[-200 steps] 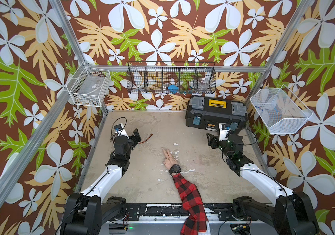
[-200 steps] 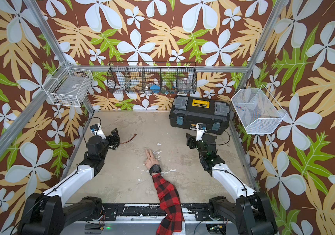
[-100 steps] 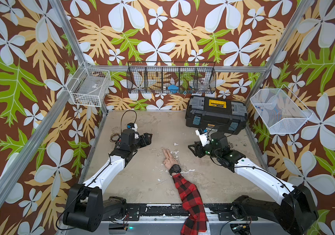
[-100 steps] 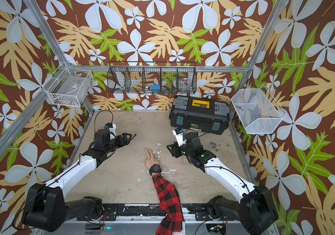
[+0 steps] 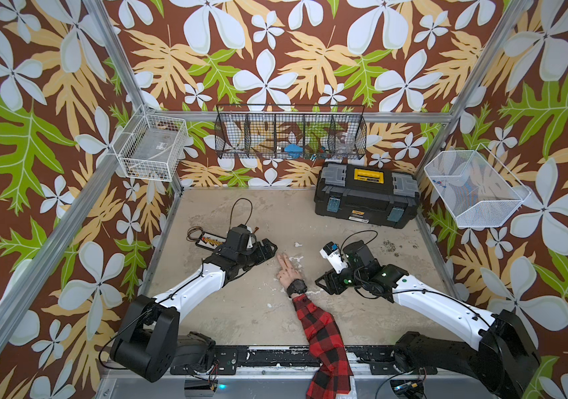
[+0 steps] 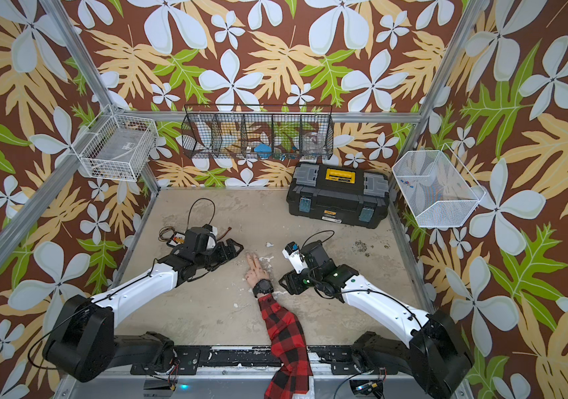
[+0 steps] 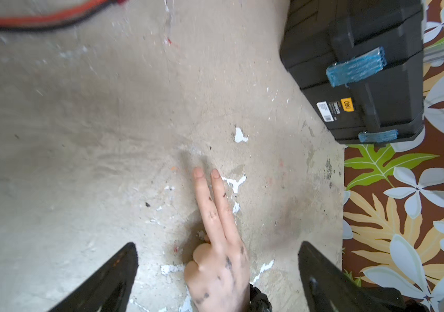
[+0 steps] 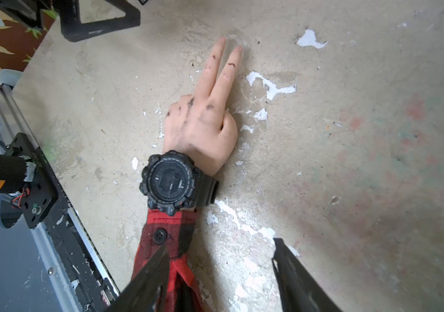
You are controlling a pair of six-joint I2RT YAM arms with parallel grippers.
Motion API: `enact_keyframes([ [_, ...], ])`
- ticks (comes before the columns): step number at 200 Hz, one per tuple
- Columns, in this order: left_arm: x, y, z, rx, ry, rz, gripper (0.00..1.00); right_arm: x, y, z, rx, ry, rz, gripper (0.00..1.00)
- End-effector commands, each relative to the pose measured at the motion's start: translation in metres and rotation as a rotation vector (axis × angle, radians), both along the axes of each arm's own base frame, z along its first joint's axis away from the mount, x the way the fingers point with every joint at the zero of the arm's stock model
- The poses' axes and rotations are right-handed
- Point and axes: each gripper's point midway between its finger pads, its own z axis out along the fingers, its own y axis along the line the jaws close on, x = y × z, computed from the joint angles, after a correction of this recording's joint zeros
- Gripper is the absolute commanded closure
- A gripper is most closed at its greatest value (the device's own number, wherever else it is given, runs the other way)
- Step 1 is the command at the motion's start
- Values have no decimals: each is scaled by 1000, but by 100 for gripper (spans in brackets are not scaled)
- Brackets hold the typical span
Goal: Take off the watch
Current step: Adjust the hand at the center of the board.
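Leafy wallpaper walls in a scuffed bench [image 5: 241, 311]. A hand [image 8: 202, 127] lies palm down near the middle of the table, so the watch [image 8: 170, 183] strapped round its wrist faces up, just clear of a plaid sleeve [image 8: 169, 237]. Left jaws are spread wide by the hand and right jaws are spread beside the wrist. Both are empty, probably flanking the watch so one can brace while the other works the strap.

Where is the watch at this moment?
In both top views the watch sits strapped between the hand and the red plaid sleeve, near the middle of the table; the right claw is close beside it.
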Motion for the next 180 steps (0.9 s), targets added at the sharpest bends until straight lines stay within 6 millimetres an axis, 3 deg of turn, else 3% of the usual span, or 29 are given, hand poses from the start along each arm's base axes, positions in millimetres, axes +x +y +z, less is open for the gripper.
enact_keyframes([
  [1, -5, -1, -9, 38, 72, 123, 3, 7, -11, 0, -34, -19, -78, 37],
  [40, -17, -24, -22, 144, 176, 173, 0, 13, -25, 4, -68, -75, -133, 37],
  [70, -29, -32, -41, 206, 300, 214, 0, 15, -28, 7, -81, -96, -145, 37],
  [116, -33, -64, -50, 222, 345, 147, 0, 16, -31, 13, -80, -124, -151, 35],
  [180, -46, -66, -82, 347, 479, 151, 0, 20, -40, 17, -131, -165, -161, 32],
])
